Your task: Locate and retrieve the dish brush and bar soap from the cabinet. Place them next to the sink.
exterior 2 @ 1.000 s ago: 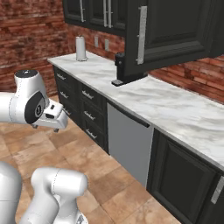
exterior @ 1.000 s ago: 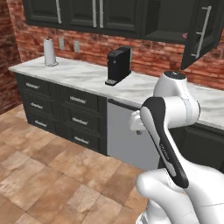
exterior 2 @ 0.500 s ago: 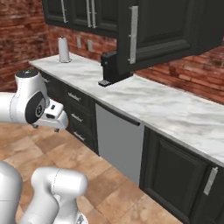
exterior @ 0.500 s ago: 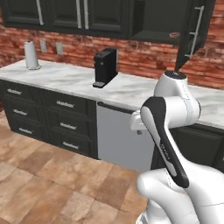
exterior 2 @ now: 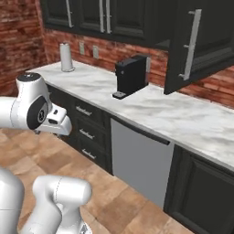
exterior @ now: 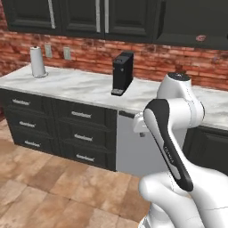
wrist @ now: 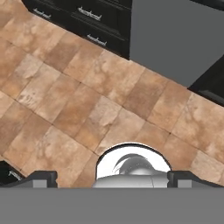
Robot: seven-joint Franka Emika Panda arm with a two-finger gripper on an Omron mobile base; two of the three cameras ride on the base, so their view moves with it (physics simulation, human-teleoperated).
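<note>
Cabinet (exterior 2: 196,45) doors hang over the back edge of your marble worktop (exterior 2: 183,114), one swung open in the right base view with its silver bar handle (exterior 2: 191,43) facing you, and a small reddish block, possibly the bar soap (exterior: 201,38), shows inside at the top right of the left base view. A black coffee machine (exterior: 122,73) stands mid-worktop and a paper towel roll (exterior: 38,62) near its left end. Your gripper (wrist: 112,177) points down at the tiled floor (wrist: 87,109), fingertips spread wide, holding nothing.
</note>
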